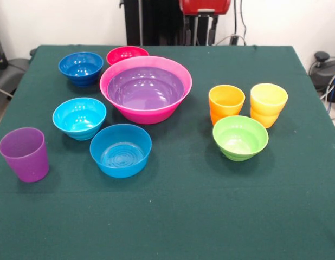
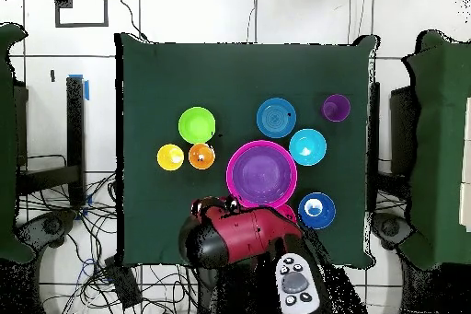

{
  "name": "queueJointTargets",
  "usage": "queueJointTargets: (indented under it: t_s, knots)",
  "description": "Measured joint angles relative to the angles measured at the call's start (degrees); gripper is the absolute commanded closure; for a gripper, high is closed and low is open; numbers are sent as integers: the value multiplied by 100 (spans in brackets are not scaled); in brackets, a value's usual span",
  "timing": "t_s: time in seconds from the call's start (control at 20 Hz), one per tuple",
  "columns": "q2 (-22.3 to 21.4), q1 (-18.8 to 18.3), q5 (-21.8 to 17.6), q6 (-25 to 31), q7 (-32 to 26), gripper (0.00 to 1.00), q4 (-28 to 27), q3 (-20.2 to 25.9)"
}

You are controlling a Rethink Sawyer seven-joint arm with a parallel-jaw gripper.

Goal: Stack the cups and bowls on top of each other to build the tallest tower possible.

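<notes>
Views: the front view showed only the arm's red casing and dark fingers at the top edge; the overhead view showed the whole red and black arm [image 2: 241, 237] folded over the tabletop's edge, partly covering the small red-pink bowl
Fingers: visible in the front view; open, holding nothing
Tabletop [image 1: 173, 216]: covered in dark green cloth, matte
Bowls: seven, round, glossy plastic
Tower: two bowls only; large purple bowl [image 1: 145, 86] nested inside the big hot-pink bowl [image 1: 145, 111], near the tabletop's middle
Small red-pink bowl [image 1: 127, 53]: just behind the hot-pink bowl
Dark blue bowl [image 1: 81, 67]: beside the red-pink one
Cyan bowl [image 1: 79, 117]: ribbed outer wall, near the hot-pink bowl
Mid blue bowl [image 1: 121, 149]: ringed floor, just beside the cyan bowl
Lime green bowl [image 1: 240, 137]: just in front of two cups
Cups: three, all upright
Orange cup [image 1: 226, 103] and yellow cup [image 1: 268, 103]: stepped waists, side by side
Purple cup [image 1: 24, 154]: translucent, tapered, well apart from the other cups
</notes>
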Motion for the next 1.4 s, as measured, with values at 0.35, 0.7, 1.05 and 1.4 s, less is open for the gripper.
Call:
queueJointTargets:
  t_s: [0.35, 0.7, 1.05, 1.4]
  knots:
    - [261, 99, 324, 128, 0, 0, -372, 12]
    - [390, 82, 501, 316, 0, 0, -586, 17]
    - [505, 78, 503, 316, 0, 0, -632, 25]
    - [604, 78, 503, 316, 0, 0, -652, 27]
